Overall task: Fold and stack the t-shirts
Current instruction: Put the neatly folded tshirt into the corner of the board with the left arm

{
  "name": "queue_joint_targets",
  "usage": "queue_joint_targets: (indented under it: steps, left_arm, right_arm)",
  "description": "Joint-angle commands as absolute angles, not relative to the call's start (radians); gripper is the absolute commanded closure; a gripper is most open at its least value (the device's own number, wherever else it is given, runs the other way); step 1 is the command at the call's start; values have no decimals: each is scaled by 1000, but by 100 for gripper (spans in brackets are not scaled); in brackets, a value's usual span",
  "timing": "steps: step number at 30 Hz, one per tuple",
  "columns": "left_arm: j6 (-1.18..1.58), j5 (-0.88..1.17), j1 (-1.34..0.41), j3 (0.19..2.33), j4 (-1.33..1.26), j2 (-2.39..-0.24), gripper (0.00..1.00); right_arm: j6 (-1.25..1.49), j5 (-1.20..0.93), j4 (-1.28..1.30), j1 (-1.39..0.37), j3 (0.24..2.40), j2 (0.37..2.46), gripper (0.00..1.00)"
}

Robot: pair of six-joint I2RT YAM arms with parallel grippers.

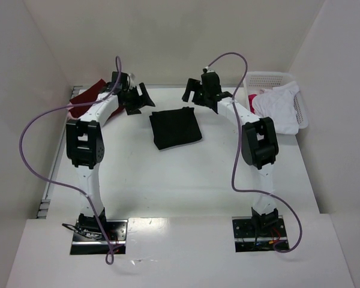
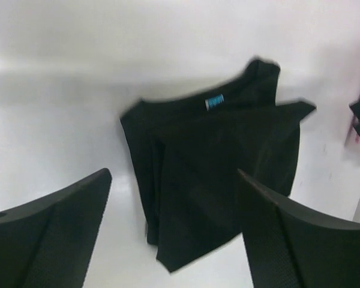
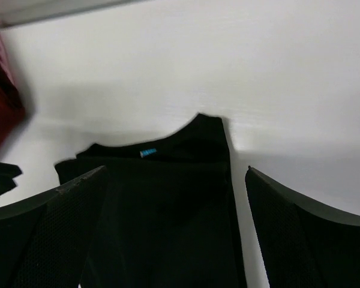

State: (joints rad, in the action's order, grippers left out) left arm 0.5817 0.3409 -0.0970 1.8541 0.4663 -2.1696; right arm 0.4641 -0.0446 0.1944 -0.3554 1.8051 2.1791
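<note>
Lying folded mid-table (image 1: 168, 180), between both hands: black t-shirt (image 1: 176, 128). Left hand (image 1: 140, 99), right hand (image 1: 192, 93) spread wide, empty. Wrist views alone show blue neck label (image 2: 214, 102); top view alone shows white t-shirt (image 1: 276, 103) in basket (image 1: 265, 77).

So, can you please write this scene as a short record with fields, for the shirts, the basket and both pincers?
black shirt: folded, flat on the middle of the table, blue label at the collar
dark red shirt: far left edge of the table, partly behind the left arm
white shirt: unfolded, hanging over the basket rim
basket: far right corner
left pincer: open, empty, above the black shirt
right pincer: open, empty, above the black shirt
</note>
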Motion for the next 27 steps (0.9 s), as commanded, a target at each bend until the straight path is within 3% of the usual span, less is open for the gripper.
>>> queue_joint_targets:
  steps: [1, 5, 10, 12, 22, 27]
  left_arm:
    - [548, 422, -112, 1695, 420, -2044, 5]
    - [603, 422, -122, 1502, 308, -1954, 2]
    - [665, 440, -157, 1394, 214, -1959, 2]
    - [697, 443, -160, 1360, 161, -1962, 1]
    - [764, 404, -169, 1330, 95, -2033, 1]
    - [815, 333, -169, 1341, 109, -2072, 1]
  right_arm:
    - [390, -21, 170, -350, 1722, 2071, 0]
    - [380, -87, 156, -341, 1586, 1988, 21]
    - [387, -103, 205, -341, 1554, 1991, 79]
    - [390, -124, 209, -341, 1543, 2010, 90]
    - [390, -224, 253, -341, 1725, 2177, 93]
    - [380, -238, 289, -341, 1805, 2253, 89]
